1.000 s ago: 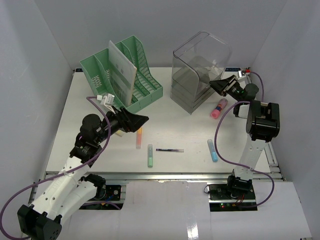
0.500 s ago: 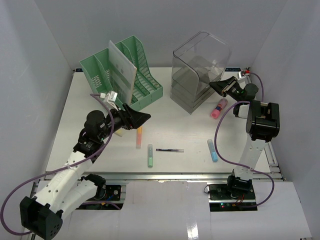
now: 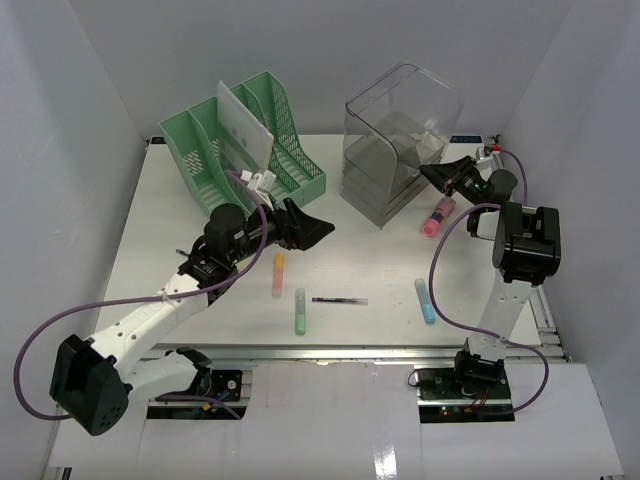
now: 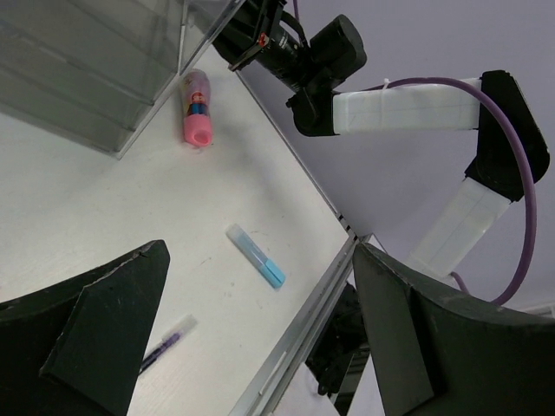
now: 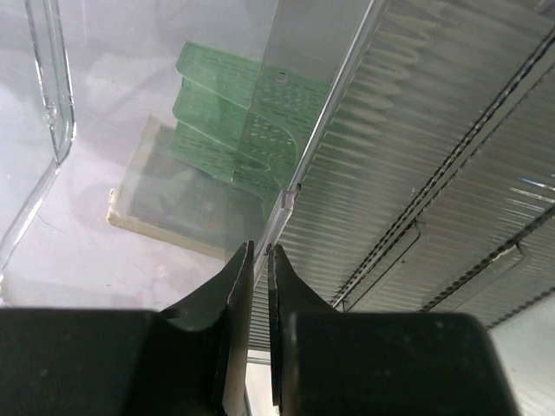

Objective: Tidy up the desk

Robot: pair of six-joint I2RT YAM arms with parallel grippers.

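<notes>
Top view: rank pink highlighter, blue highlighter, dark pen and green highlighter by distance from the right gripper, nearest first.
From the right gripper:
1. Pink highlighter, far right, just toward the arm bases.
2. Blue highlighter, right, near the front edge.
3. Dark pen, front centre.
4. Green highlighter, just left of the pen.

highlighters (image 3: 278, 274) (image 3: 299, 311) (image 3: 425, 300): 3 | pink marker (image 3: 437, 217): 1 | pen (image 3: 339, 300): 1 | green file rack (image 3: 298, 165): 1 | clear drawer box (image 3: 395, 140): 1

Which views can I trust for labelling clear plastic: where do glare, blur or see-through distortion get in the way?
Top external: even light, sharp, soft shadows, the clear drawer box see-through. Left wrist: its own fingers dark and soft-edged, pink highlighter sharp. Right wrist: green file rack seen hazily through plastic; ribbed reflections at right.
</notes>
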